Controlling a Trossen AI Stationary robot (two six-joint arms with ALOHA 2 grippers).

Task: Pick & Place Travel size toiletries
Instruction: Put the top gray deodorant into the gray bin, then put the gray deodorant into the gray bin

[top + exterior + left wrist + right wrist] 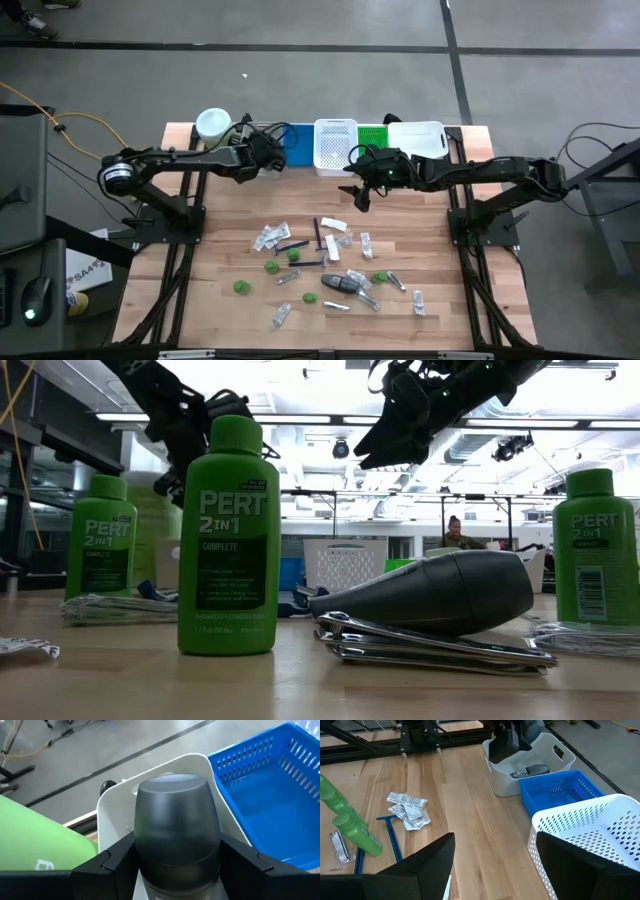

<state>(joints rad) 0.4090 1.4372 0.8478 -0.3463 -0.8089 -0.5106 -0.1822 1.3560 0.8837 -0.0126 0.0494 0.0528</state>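
Toiletries [322,268] mostly scattered mid-table; one grey piece [177,832] clamped in left gripper [177,862] above grey bin [117,812], poised for dropping in, judging by position. Right gripper [360,195] spread, empty, near white bin [590,827], likely for next pick.

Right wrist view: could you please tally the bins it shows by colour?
grey bin: 1
blue bin: 1
white bin: 1
Total: 3
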